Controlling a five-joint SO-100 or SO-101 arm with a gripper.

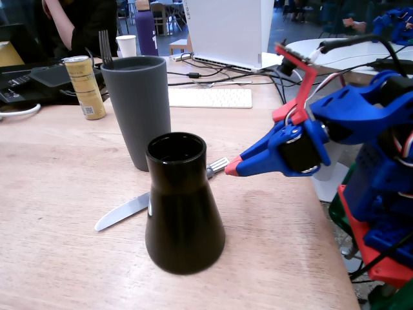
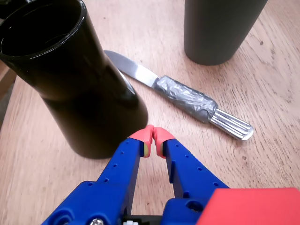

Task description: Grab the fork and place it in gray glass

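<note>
The fork [image 1: 105, 47] stands in the gray glass [image 1: 138, 110], handle down, with only its dark tines showing above the rim at the left. In the wrist view only the lower part of the gray glass [image 2: 219, 29] shows and the fork is out of view. My blue gripper with red tips [image 1: 231, 170] is shut and empty. It hovers low over the table, to the right of the black vase and the glass. In the wrist view the closed gripper [image 2: 152, 136] points at bare wood beside the vase.
A glossy black flared vase [image 1: 181, 203] stands in front of the glass. A table knife [image 2: 180, 95] with a taped, ribbed handle lies behind the vase. A yellow can [image 1: 85, 87], a keyboard [image 1: 210, 97] and cables sit at the back. The table's edge is at the right.
</note>
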